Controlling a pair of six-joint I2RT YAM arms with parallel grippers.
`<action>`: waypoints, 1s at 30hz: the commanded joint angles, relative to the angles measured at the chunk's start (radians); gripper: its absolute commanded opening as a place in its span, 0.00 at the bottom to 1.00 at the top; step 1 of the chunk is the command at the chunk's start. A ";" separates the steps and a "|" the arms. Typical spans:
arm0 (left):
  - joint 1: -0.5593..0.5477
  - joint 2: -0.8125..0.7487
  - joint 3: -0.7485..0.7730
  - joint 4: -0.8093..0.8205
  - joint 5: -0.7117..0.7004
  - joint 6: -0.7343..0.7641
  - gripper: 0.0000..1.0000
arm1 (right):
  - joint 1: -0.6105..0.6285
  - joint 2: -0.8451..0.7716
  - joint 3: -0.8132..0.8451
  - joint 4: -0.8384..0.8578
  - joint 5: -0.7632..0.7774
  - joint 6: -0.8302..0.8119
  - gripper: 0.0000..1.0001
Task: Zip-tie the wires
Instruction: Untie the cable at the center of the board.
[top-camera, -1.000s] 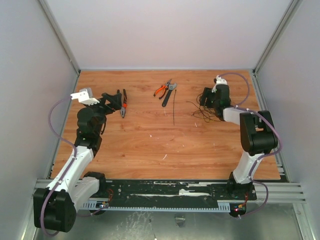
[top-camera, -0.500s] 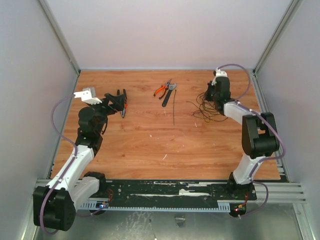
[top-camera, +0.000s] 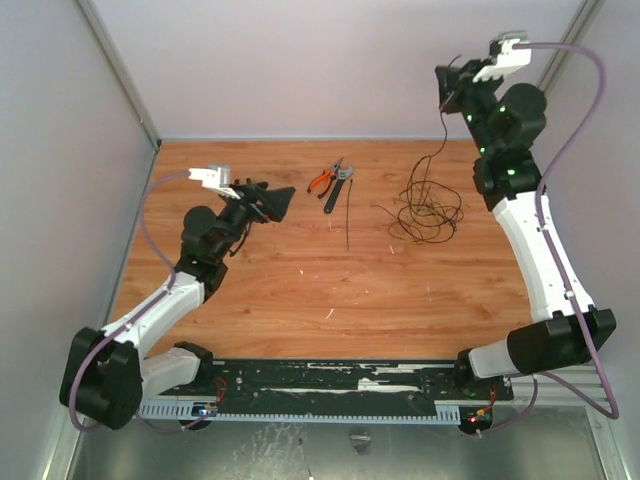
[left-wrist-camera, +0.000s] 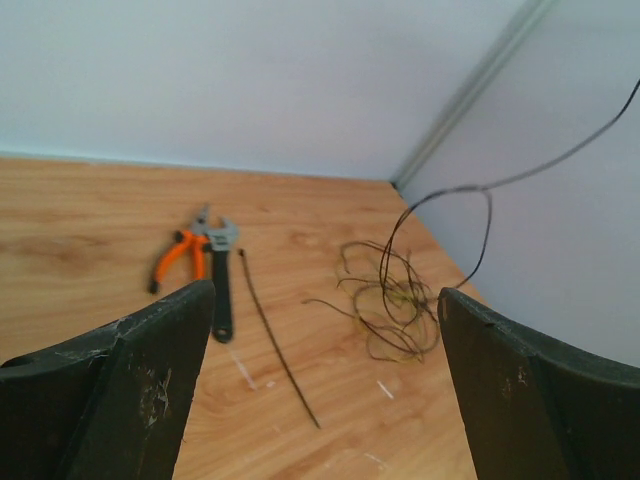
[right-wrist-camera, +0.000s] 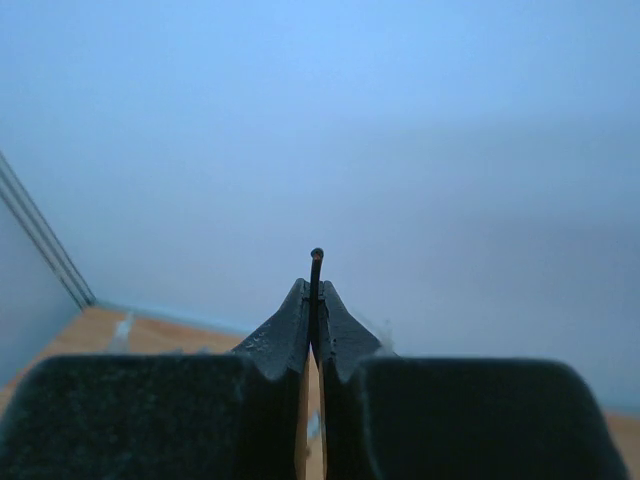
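robot lab test cell, plain white panel walls (top-camera: 300, 60), aluminium framing (top-camera: 121, 75) (corner posts), wood-grain tabletop (top-camera: 300, 290)

Two robot arms: one left arm (top-camera: 165, 305) and one right arm (top-camera: 535, 240). Each ends in one end effector, two in all: the left end effector (top-camera: 278, 203) and the right end effector (top-camera: 446, 95). One wooden counter (top-camera: 300, 290). One loose tangle of thin dark wires (top-camera: 428, 210). One straight black zip tie (top-camera: 347, 222). Three hand tools: one pair of orange-handled pliers (top-camera: 322, 180), one pair of dark-and-red-handled pliers and one dark-handled wrench (top-camera: 338, 188).
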 joint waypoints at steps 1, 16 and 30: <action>-0.089 0.084 0.057 0.123 0.002 0.015 0.98 | 0.009 0.008 0.142 -0.017 -0.097 -0.005 0.00; -0.358 0.413 0.282 0.240 -0.012 0.061 0.98 | 0.008 0.078 0.415 -0.006 -0.248 0.080 0.00; -0.464 0.833 0.688 0.262 0.006 0.088 0.90 | 0.008 0.006 0.343 -0.024 -0.236 0.070 0.00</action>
